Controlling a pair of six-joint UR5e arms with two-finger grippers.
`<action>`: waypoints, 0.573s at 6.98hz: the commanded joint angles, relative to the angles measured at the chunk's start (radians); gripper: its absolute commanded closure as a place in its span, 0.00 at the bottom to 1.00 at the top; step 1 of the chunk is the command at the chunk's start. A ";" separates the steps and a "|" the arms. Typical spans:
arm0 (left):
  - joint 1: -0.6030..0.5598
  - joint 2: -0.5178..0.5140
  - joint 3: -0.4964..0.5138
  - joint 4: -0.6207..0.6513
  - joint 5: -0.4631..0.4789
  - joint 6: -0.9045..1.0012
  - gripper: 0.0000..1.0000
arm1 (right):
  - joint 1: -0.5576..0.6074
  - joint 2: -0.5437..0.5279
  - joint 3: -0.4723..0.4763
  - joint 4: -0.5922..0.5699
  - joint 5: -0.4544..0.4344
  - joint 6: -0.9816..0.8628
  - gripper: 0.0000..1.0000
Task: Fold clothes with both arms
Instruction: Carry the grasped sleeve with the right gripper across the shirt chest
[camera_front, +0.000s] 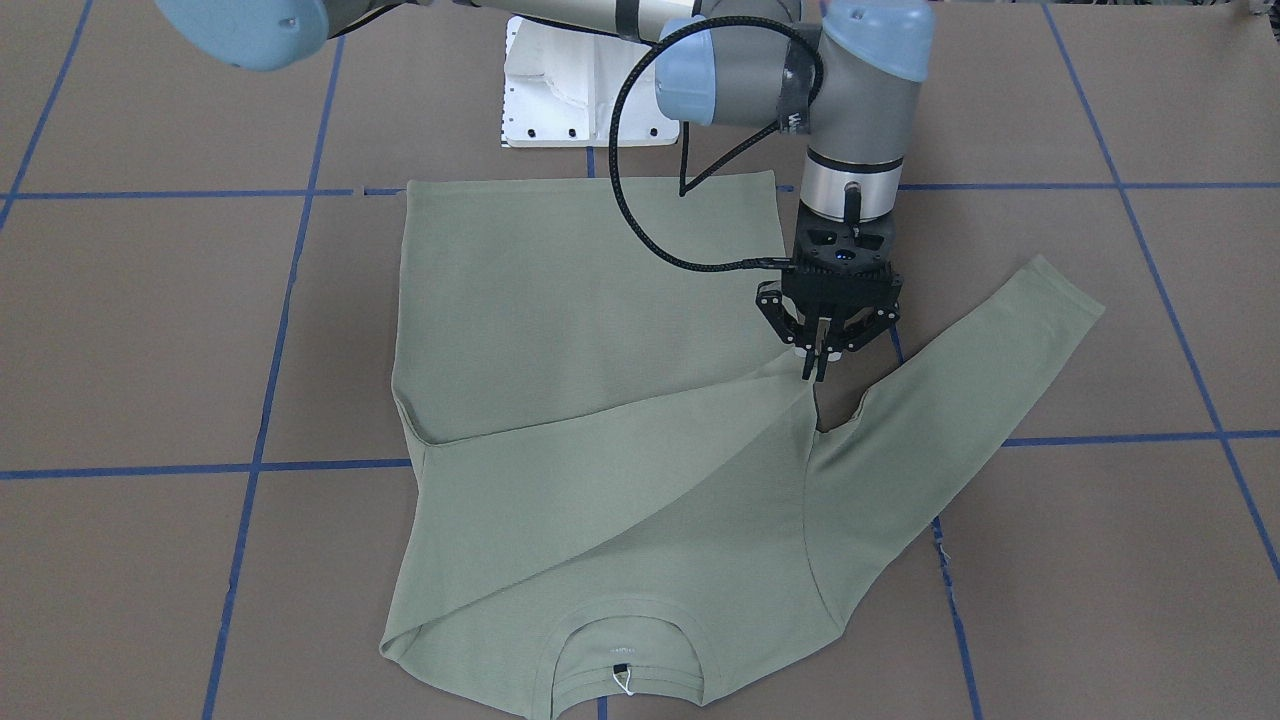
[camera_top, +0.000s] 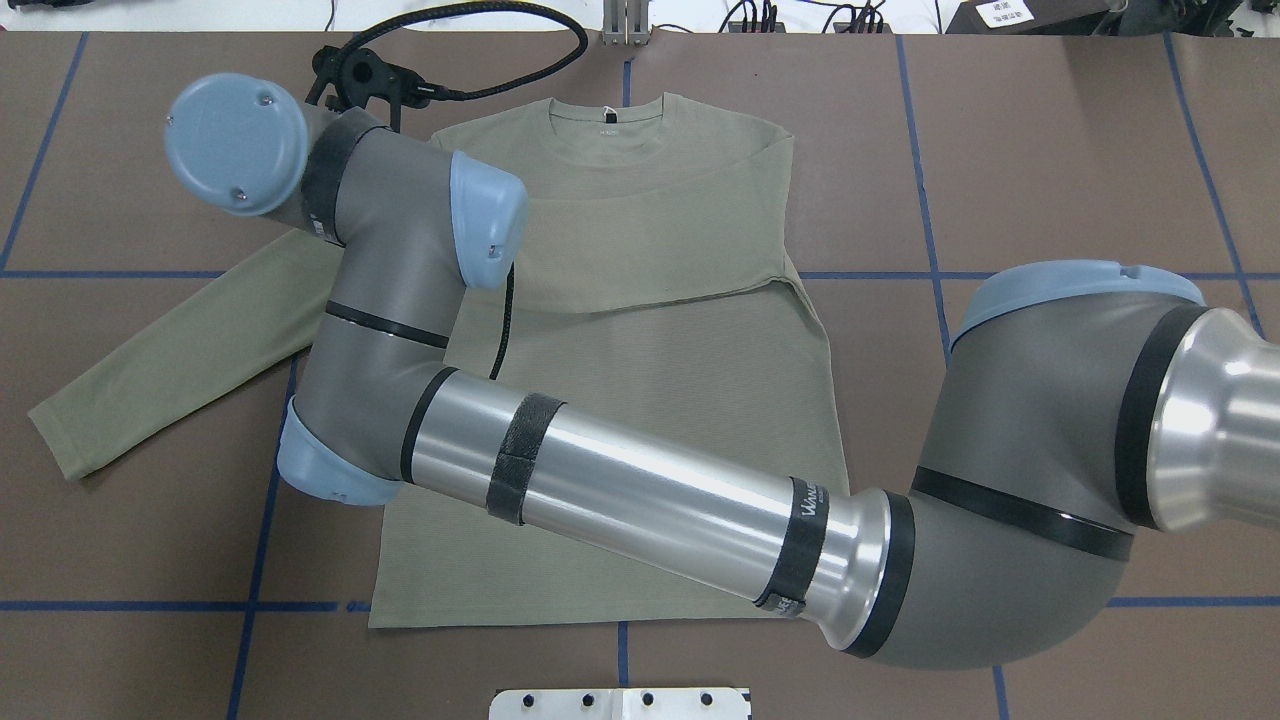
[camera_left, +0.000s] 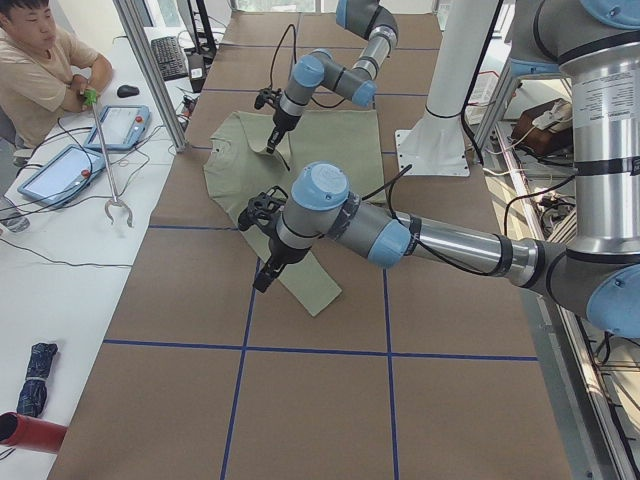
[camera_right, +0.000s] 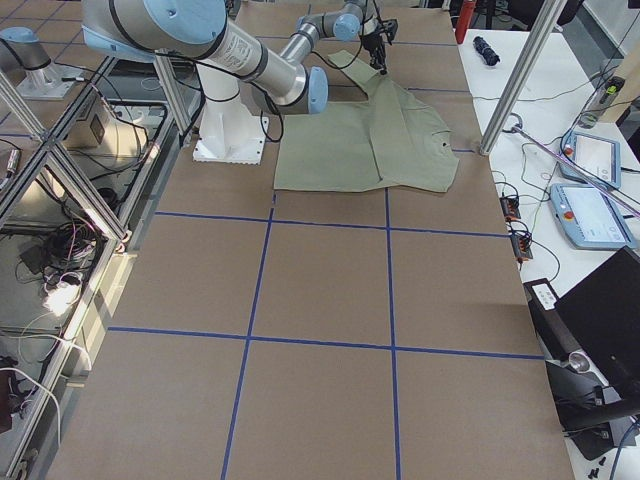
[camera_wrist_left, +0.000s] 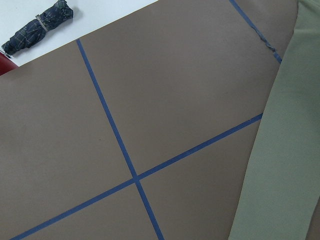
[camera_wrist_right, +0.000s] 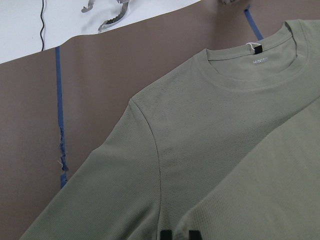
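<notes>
The sage-green shirt (camera_front: 600, 330) lies flat on the brown table, collar (camera_front: 620, 650) toward the operators' side. One sleeve is folded across the chest. The other sleeve (camera_front: 980, 400) lies stretched out on my left side. My right arm (camera_top: 650, 490) reaches across the shirt. The right gripper (camera_front: 815, 372) points down beside that sleeve's armpit and is shut on the folded sleeve's cuff. Its fingertips (camera_wrist_right: 169, 235) show at the bottom edge of the right wrist view. My left gripper (camera_left: 262, 278) hovers above the table beside the stretched sleeve (camera_wrist_left: 290, 150). I cannot tell whether it is open.
The white base pedestal (camera_front: 590, 90) stands just behind the hem. Blue tape lines (camera_wrist_left: 135, 177) grid the table. A person (camera_left: 40, 70) sits at a white side table with tablets and a grabber tool (camera_left: 115, 205). A folded umbrella (camera_wrist_left: 40, 27) lies there too.
</notes>
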 joint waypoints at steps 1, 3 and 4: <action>0.002 -0.039 0.008 -0.046 0.009 -0.001 0.00 | 0.003 0.019 -0.015 0.006 -0.002 -0.005 0.00; 0.003 -0.062 0.041 -0.155 0.001 -0.061 0.00 | 0.053 0.046 0.011 -0.003 0.065 -0.011 0.00; 0.006 -0.056 0.039 -0.219 0.001 -0.052 0.00 | 0.122 0.011 0.075 -0.076 0.192 -0.043 0.00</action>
